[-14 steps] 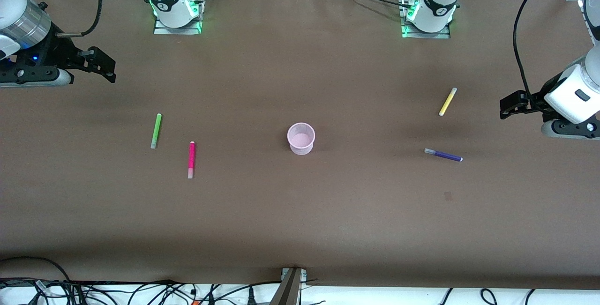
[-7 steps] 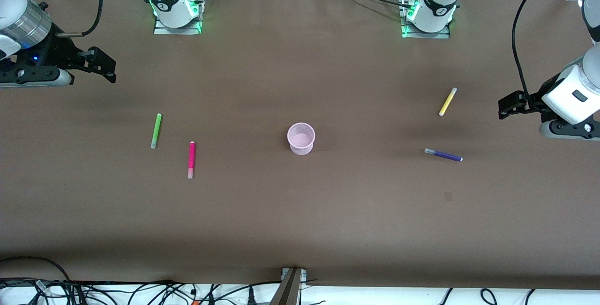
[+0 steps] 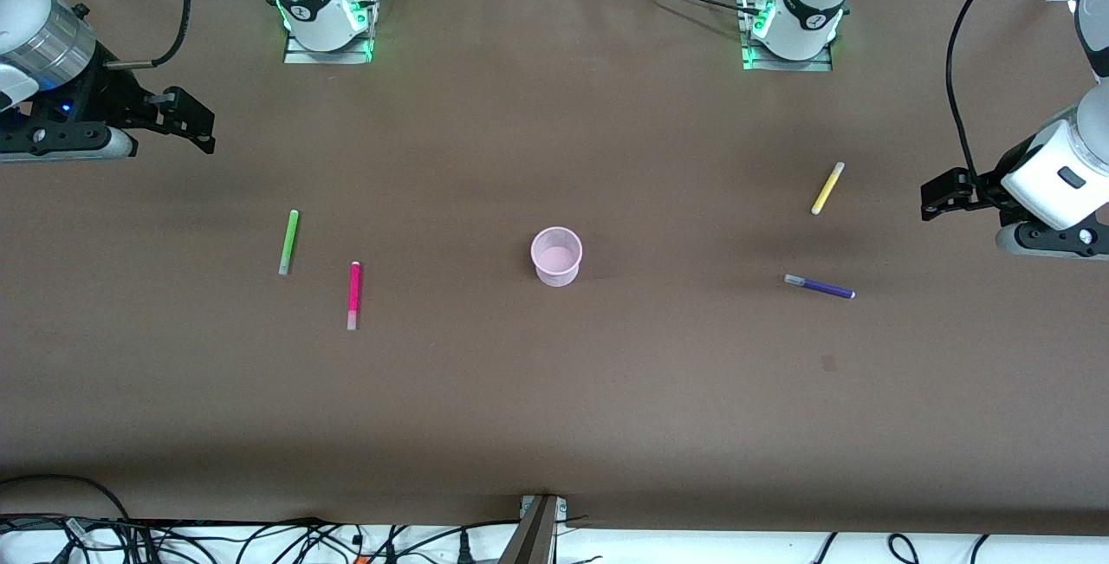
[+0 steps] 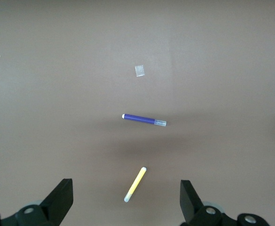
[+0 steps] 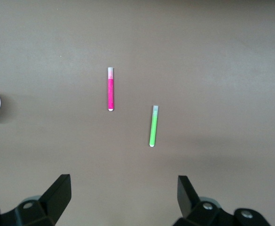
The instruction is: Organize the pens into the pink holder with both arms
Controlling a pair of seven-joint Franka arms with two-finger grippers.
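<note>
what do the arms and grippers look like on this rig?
Two white jointed arms with black joint bands, on bases lit green. Black cables loop along both. The right arm's wrist has a silver metal ring. The left gripper and right gripper are black, two-fingered, with angular wedge fingers.

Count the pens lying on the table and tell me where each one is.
4, all outside the pink holder. Green pen and magenta pen lie toward the right arm's end; yellow pen and purple pen toward the left arm's end. None appears hidden.
</note>
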